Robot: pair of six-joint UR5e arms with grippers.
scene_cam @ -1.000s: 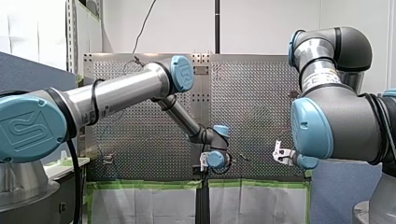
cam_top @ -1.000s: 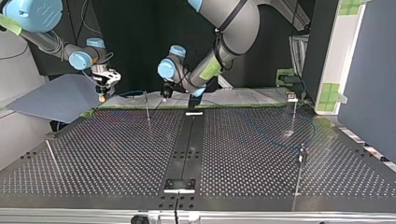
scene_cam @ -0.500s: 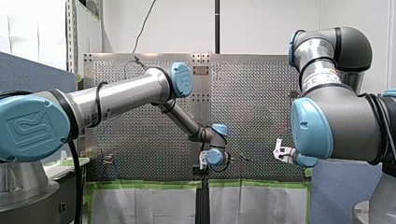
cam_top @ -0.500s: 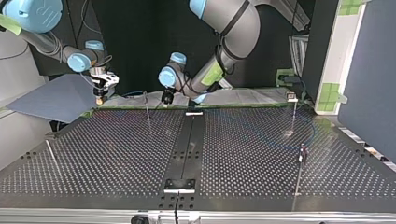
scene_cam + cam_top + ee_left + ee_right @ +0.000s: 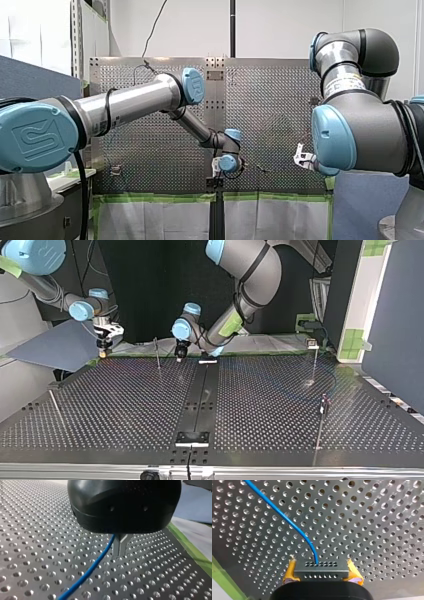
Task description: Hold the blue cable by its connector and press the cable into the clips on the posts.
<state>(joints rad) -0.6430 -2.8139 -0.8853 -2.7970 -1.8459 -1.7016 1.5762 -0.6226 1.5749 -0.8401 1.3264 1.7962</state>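
The blue cable [image 5: 287, 520] rises from a grey connector block [image 5: 322, 573] and trails off over the perforated table [image 5: 374, 530]. My right gripper [image 5: 321, 566] is shut on that block between its yellow pads [image 5: 290, 570]. It hangs at the top view's left, at the table's far edge [image 5: 102, 351]. My left gripper [image 5: 119, 554], black with metal fingers [image 5: 117, 548], is shut just above the table. The blue cable [image 5: 90, 570] runs close beside its fingers; whether they pinch it I cannot tell. In the top view this left gripper [image 5: 179, 356] stands next to a thin post [image 5: 157, 354].
More thin posts stand on the table: one with a clip [image 5: 312, 344] at the far right of the top view, one nearer at the right [image 5: 322, 412], one low at the left [image 5: 56, 409]. A black strip [image 5: 200, 395] runs down the middle. Green tape [image 5: 192, 550] edges the table.
My left gripper has come down toward the table beside the post. My right gripper has shifted slightly toward the top view's left, still on the connector.
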